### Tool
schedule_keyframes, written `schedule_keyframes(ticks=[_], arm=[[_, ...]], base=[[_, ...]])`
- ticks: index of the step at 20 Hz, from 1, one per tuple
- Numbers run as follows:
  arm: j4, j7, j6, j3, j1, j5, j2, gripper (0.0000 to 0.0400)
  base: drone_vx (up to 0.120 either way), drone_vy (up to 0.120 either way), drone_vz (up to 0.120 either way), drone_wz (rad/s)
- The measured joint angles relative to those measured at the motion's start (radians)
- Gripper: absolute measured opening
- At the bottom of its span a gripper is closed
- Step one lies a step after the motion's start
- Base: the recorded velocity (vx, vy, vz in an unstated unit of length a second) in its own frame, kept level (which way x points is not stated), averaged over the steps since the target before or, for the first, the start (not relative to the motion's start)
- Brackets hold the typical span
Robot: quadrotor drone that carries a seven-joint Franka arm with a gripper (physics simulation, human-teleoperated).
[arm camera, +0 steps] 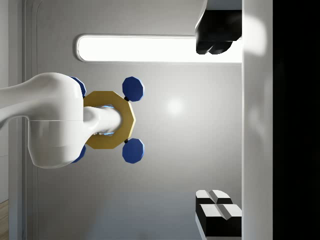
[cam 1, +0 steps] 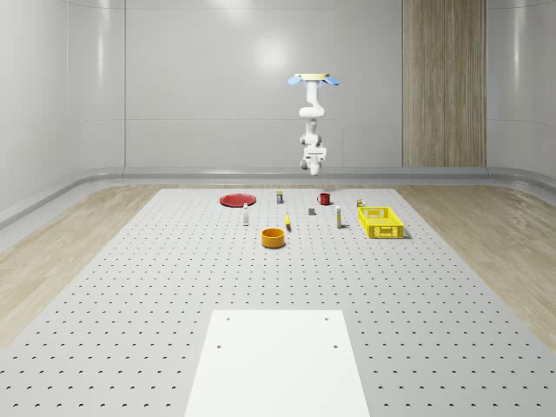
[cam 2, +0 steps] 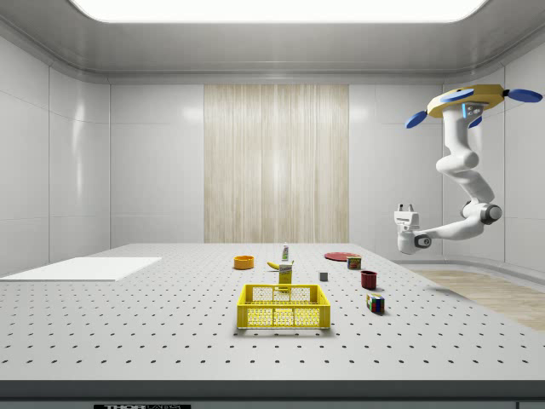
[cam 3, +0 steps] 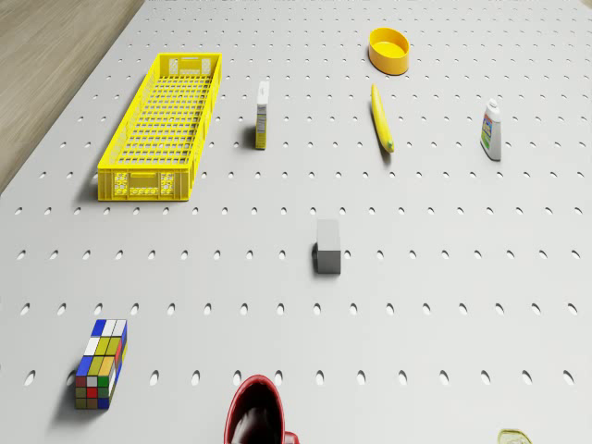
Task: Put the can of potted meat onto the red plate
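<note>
The drone (cam 1: pixel 316 80) hovers high in the whole-scene view's upper centre; its empty hand (cam 2: pixel 406 210) points upward, fingers apart, well above the counter (cam 1: pixel 130 287).

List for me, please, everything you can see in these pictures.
Table: one, grey, perforated.
White panel: one, flat at the table's near end in the whole-scene view.
Red plate: one, far end.
Can of potted meat: one, multicoloured label, between plate and mug.
Mug: one, red, far end.
Rubik's cube: one, near the mug.
Basket: one, yellow, nothing in it.
Small box: one, yellow and white, beside the basket.
Grey block: one, mid-table.
Banana: one, yellow.
Bowl: one, orange-yellow.
Bottle: one, white, upright.
Drone: one, hovering high over the far end.
Gripper: one, white, open, pointing up.
</note>
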Motion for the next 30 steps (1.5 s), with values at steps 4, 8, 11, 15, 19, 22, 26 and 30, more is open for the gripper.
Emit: schedule_keyframes(ticks=[4, 8, 11, 15, 19, 22, 26, 30], arm=[[-0.001, 0.000, 0.002, 0.000, 0.000, 0.000, -0.002, 0.0400], [-0.003, 0.000, 0.005, 0.001, -0.001, -0.001, -0.004, 0.0400], [-0.004, 0.000, 0.007, 0.002, -0.001, -0.001, -0.005, 0.0400], [-0.006, 0.000, 0.010, 0.003, -0.002, -0.003, -0.007, 0.0400], [-0.008, 0.000, 0.013, 0.006, -0.003, -0.006, -0.009, 0.0400], [-0.010, 0.001, 0.016, 0.009, -0.004, -0.011, -0.011, 0.0400], [-0.012, 0.002, 0.019, 0.017, -0.007, -0.022, -0.013, 0.0400], [-0.014, 0.005, 0.022, 0.034, -0.012, -0.045, -0.015, 0.0400]], base=[[0.010, -0.120, 0.000, 0.000], [0.000, -0.120, 0.000, 0.000], [0.000, -0.120, 0.000, 0.000], [0.000, -0.120, 0.000, 0.000], [0.000, -0.120, 0.000, 0.000], [0.000, -0.120, 0.000, 0.000], [0.000, -0.120, 0.000, 0.000], [0.000, -0.120, 0.000, 0.000]])
